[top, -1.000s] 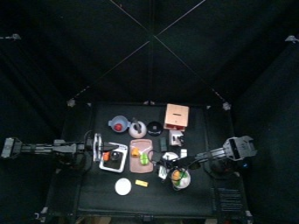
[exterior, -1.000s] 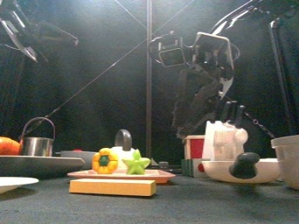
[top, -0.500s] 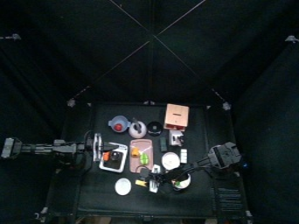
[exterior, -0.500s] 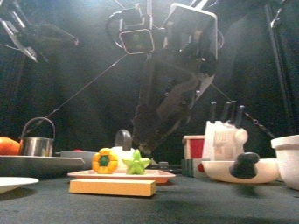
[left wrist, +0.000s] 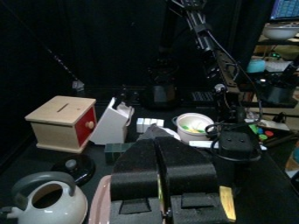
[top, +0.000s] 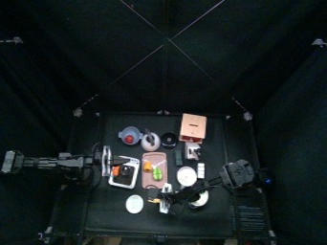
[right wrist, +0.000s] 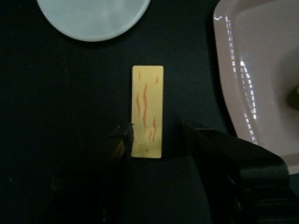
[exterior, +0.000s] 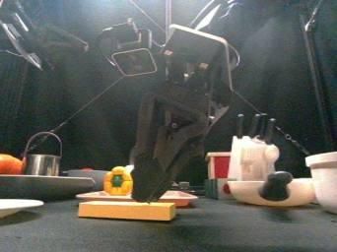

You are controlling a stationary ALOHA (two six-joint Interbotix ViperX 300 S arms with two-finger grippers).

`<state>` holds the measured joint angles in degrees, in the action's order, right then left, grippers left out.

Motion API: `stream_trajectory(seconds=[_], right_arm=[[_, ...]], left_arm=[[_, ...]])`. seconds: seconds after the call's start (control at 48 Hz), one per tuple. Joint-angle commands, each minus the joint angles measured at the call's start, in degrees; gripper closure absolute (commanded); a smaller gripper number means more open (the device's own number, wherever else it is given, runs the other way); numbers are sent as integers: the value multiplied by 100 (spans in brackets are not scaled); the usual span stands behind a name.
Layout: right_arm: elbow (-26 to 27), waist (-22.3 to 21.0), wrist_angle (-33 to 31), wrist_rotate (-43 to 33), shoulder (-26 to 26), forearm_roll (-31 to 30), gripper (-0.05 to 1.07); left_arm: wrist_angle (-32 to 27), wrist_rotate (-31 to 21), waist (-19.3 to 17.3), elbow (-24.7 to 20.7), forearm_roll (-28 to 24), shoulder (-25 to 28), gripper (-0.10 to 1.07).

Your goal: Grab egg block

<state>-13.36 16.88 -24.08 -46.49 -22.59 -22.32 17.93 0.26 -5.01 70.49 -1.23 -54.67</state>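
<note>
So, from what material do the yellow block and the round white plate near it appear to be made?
The yellow block looks like painted wood: matte pale yellow with wavy orange lines like grain, and square edges. It could also be plastic. The white plate looks like smooth plastic or glazed ceramic, plain and evenly pale; the pictures do not settle which. The right gripper has its jaws either side of the block.
</note>
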Motion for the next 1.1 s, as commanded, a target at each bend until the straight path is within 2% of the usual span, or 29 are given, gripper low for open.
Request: stream_trajectory(seconds=[0.0,0.229,0.438,0.583,0.75,1.083], right_arm=[[167,0,-53,9,70,-18,19],[193,9,-167,9,9,-18,22],[185,9,-176,9,0,-18,36],[167,9,-308,18,70,-26,41],[141,9,-536,26,352,-26,42],[-44,9,-554,-35,756,-141,42]], left_arm=[[44,9,-9,-79,-9,9,97],[44,9,-18,-79,-18,9,97],[44,9,-9,-79,-9,9,97],[44,9,-9,-79,-18,9,97],[44,9,-18,-79,-9,9,97],[44,9,-18,-79,-18,9,97]])
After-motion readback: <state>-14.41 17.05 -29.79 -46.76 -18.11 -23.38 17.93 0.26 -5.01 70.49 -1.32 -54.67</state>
